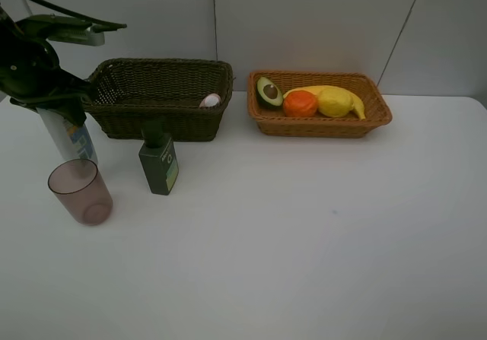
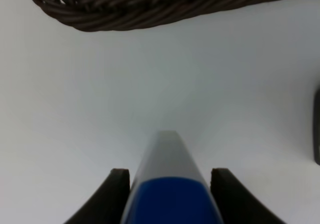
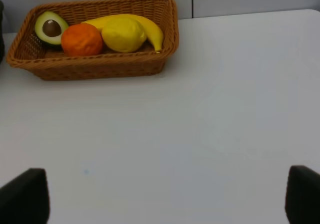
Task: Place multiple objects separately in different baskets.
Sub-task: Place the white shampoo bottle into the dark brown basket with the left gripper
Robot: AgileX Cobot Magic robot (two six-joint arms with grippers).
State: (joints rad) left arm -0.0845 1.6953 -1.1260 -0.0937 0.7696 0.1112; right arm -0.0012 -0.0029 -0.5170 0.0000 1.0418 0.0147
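Note:
At the left edge, my left gripper (image 1: 57, 106) is shut on the white blue-capped bottle (image 1: 70, 136), which is upright and slightly tilted just behind the mauve cup (image 1: 81, 192). The left wrist view shows the blue cap (image 2: 170, 201) between both fingers (image 2: 118, 194). The dark green bottle (image 1: 158, 165) stands in front of the dark basket (image 1: 160, 119). A small round white thing (image 1: 211, 100) shows inside that basket. The orange-tan basket (image 1: 319, 125) holds the avocado half (image 1: 268, 91), orange (image 1: 300, 103), lemon (image 1: 333, 102) and banana (image 1: 356, 104). My right gripper (image 3: 162, 199) is open over bare table, out of the high view.
The dark basket's woven wall (image 2: 150, 3) lies just beyond the held bottle. In the right wrist view the fruit basket (image 3: 100, 66) sits far ahead of the fingers, with white table between. A grey wall backs the table.

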